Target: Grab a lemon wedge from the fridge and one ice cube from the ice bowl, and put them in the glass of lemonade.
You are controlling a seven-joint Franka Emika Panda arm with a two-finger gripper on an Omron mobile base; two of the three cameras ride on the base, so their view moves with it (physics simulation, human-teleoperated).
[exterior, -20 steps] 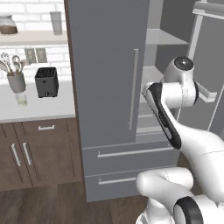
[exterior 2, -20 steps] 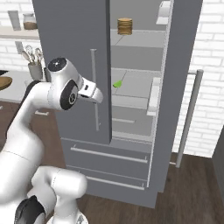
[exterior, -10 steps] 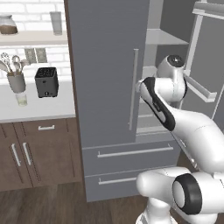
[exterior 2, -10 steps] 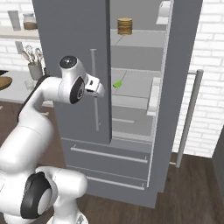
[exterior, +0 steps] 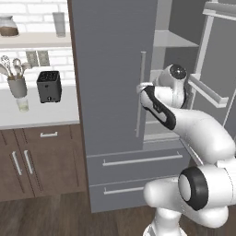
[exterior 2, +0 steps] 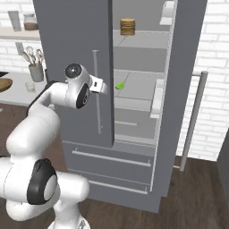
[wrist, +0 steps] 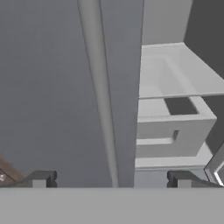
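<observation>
Right base view: the fingers [exterior 2: 103,86] are spread and empty by the fridge [exterior 2: 71,53] door edge; the lemon wedge [exterior 2: 120,85] lies just right, farther in.

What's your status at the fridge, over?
Gripper open, empty. Fridge right door open, green wedge on middle shelf. Closed left door's handle dead ahead of the fingers.

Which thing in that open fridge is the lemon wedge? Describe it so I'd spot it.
Look into the tall matte grey fridge, whose right door stands open. On the middle white shelf lies a small bright green wedge, the only green item, below the stacked round brown item higher up.
</observation>
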